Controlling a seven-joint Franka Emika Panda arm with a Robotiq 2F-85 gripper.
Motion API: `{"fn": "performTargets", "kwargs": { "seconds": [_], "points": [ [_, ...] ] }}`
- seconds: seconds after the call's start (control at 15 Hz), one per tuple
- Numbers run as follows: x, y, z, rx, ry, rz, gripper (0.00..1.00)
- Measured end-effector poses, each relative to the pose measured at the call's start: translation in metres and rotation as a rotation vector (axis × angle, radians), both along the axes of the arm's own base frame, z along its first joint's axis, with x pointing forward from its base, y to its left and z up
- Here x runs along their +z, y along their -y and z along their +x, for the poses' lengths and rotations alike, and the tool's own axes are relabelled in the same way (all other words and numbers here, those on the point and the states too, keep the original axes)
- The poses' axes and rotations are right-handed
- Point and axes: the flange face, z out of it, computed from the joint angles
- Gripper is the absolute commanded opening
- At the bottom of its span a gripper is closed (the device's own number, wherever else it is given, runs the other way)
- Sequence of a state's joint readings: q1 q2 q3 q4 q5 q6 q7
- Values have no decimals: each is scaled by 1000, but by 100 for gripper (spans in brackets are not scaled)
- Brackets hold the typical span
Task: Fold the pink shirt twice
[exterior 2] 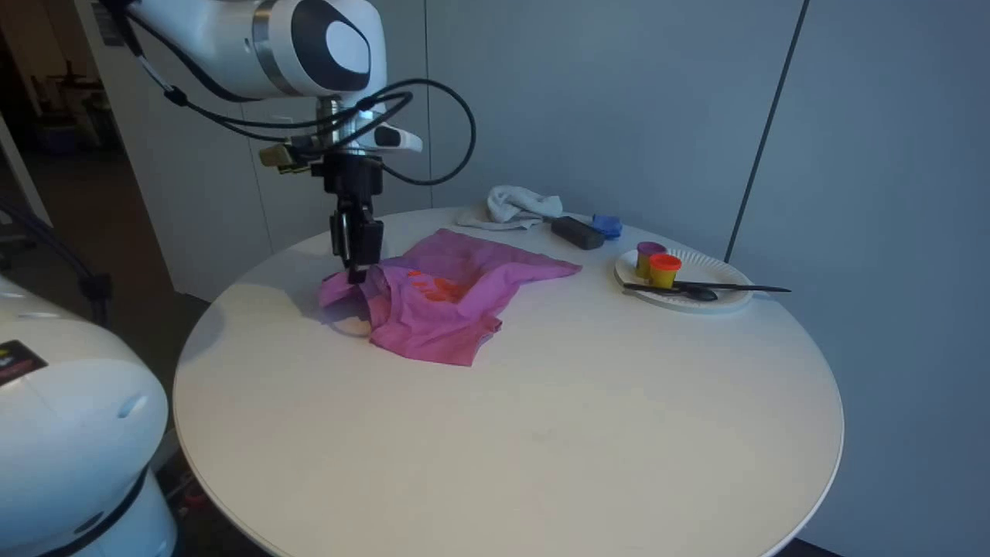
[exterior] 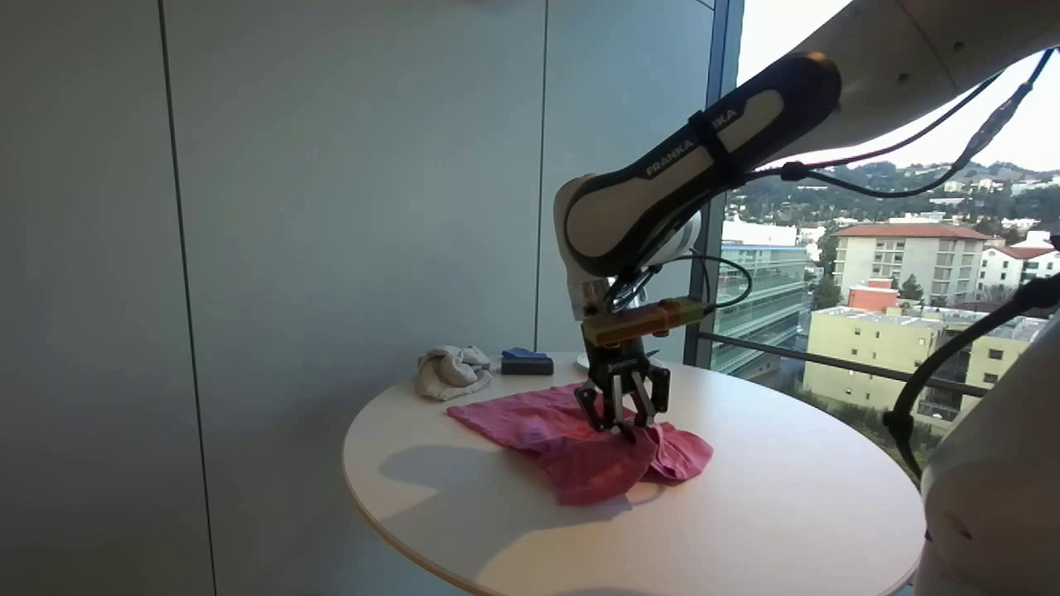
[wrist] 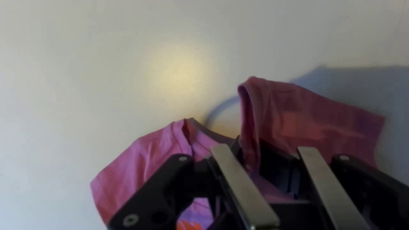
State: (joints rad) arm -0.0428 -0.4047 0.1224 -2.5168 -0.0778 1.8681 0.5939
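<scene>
Pink shirt (exterior 2: 456, 311): one, wrinkled, orange patch (exterior 2: 445, 291) uppermost; lies on the tabletop (exterior 2: 580, 433), mostly spread, broad end toward a grey-white cloth (exterior: 454, 372).

Tool (exterior: 627, 426): one, pointing down over the end of the shirt away from that cloth; tips clenched on a pinch of its fabric, perhaps at the neckline, with the cloth there standing slightly off the tabletop.

Step in hand: judged to be the taking-up for the first fold; no finished fold shows.

Next move: calls for lifting the pinched edge, carrying it across toward the broad end, laying it flat and letting go, slowly, lest the loose sides bunch. A second fold would remain.

Arm (exterior: 679, 175): lettered FRANKA, then IKA; a black strap (exterior: 714, 139) crosses between, and anything under it is hidden.

Sticker (exterior 2: 25, 362): dark, on the white robot body (exterior 2: 85, 422); markings too small to read.

Tubs, two, on a paper plate (exterior 2: 719, 271): purple-lidded tub (exterior 2: 650, 250), orange-lidded tub (exterior 2: 664, 271); no wording legible.
</scene>
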Motion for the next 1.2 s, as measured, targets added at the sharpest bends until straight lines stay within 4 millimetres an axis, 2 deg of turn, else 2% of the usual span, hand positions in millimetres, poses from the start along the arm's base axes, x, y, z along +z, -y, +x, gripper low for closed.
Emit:
{"fn": "performTargets", "kwargs": {
  "seconds": [0.27,0.4,0.53,0.6,0.73,1.0,1.2],
  "points": [
    [89,-17,-29,77,91,-207,7],
    [123,-16,-25,124,167,-298,6],
    [139,-10,-11,175,212,-361,6],
    [139,-6,-1,196,223,-369,6],
    [126,3,24,246,232,-342,6],
    [76,12,75,392,196,-265,6],
    [38,2,102,507,134,-222,5]
  ]
}}
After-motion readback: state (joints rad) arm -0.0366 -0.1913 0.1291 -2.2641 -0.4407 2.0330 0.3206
